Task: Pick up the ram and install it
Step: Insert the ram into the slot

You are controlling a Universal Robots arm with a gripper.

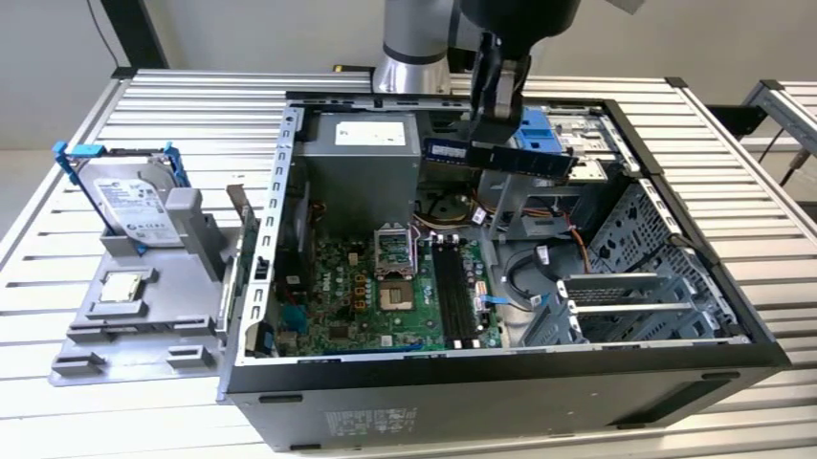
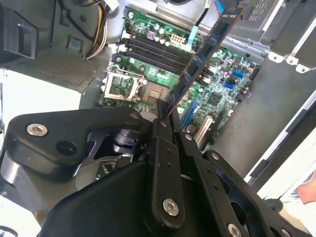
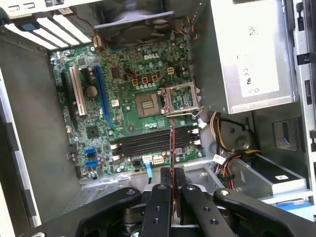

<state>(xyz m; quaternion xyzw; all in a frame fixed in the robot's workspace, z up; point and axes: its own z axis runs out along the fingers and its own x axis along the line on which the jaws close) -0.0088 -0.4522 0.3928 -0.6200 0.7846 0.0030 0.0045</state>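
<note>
Hanging from the top centre of the exterior view, arm near vertical, gripper (image 1: 487,132) clamped on the ram (image 1: 530,159). Stick is held roughly level in the air over the open computer case (image 1: 511,402), above the motherboard (image 1: 383,287), not seated in a slot. Hard drive (image 1: 134,206) sits on the grey tray (image 1: 141,335) at the exterior view's left.

Second wrist view: fingers (image 2: 163,163) pinch the ram (image 2: 207,54), which slants out over the black slots (image 2: 158,49).

First wrist view: ram (image 3: 172,143) seen edge-on, a thin line running from the fingers (image 3: 159,202) across the slots (image 3: 143,141).
</note>
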